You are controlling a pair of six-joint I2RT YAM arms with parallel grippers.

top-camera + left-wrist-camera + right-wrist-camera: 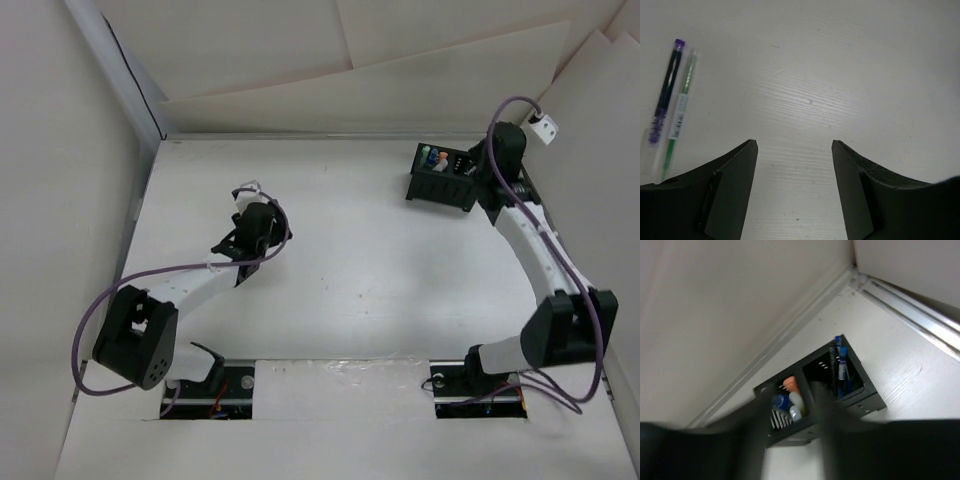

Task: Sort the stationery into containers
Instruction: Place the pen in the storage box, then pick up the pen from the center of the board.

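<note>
Left on the white table (840, 75), a purple pen (665, 95) and a green pen (680, 110) side by side, just beside the left gripper (795, 145), jaws spread wide with nothing between. Far right, near the back wall, the black organiser box (866, 390), with blue pens (841, 365) in one compartment and orange, blue and white pieces (790, 396) in the next. Above it the right gripper (789, 387), blurred, jaws apart, nothing seen between them.

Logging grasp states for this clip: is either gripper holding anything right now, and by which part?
Left gripper: nothing, jaws open and empty. Right gripper: nothing, jaws apart, above the organiser box.
</note>
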